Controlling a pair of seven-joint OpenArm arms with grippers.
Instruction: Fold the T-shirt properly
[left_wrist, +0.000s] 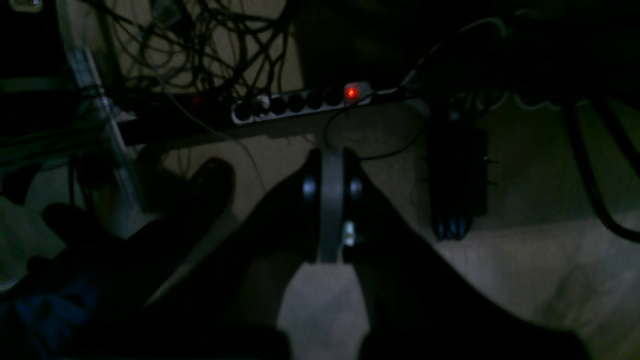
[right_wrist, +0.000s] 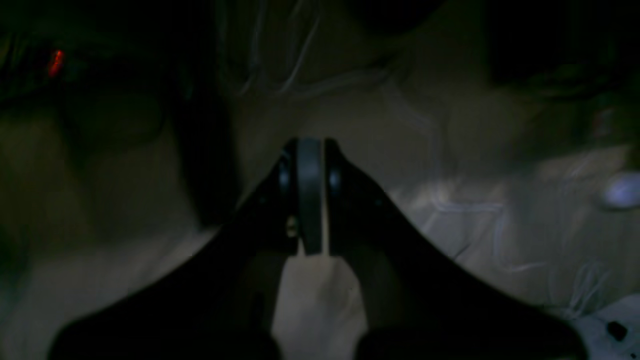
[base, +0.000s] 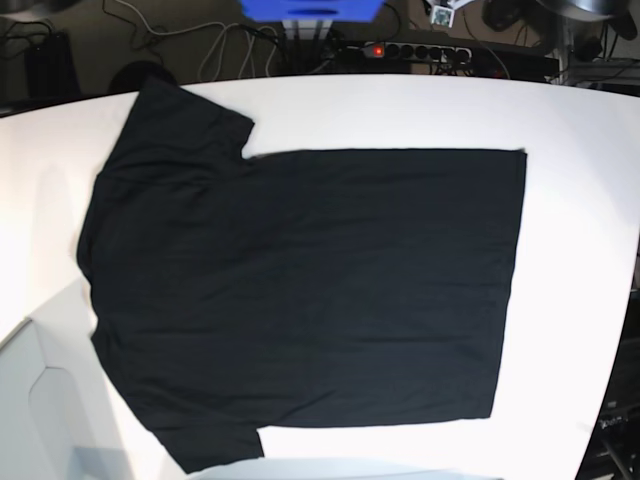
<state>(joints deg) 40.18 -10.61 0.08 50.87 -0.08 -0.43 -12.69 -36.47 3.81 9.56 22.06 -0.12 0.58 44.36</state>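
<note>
the t-shirt (base: 310, 290) lies flat, mid-table (base: 580, 200), collar toward 9 o'clock, no print or writing showing. left tool (left_wrist: 331, 170) and right tool (right_wrist: 310, 160) are both closed, empty, over a dim floor.

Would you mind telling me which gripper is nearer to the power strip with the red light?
Left, it seems. The left gripper, jaws shut, points at the power strip just ahead of it. From the right gripper, also shut, only a red glow shows far aside.
</note>
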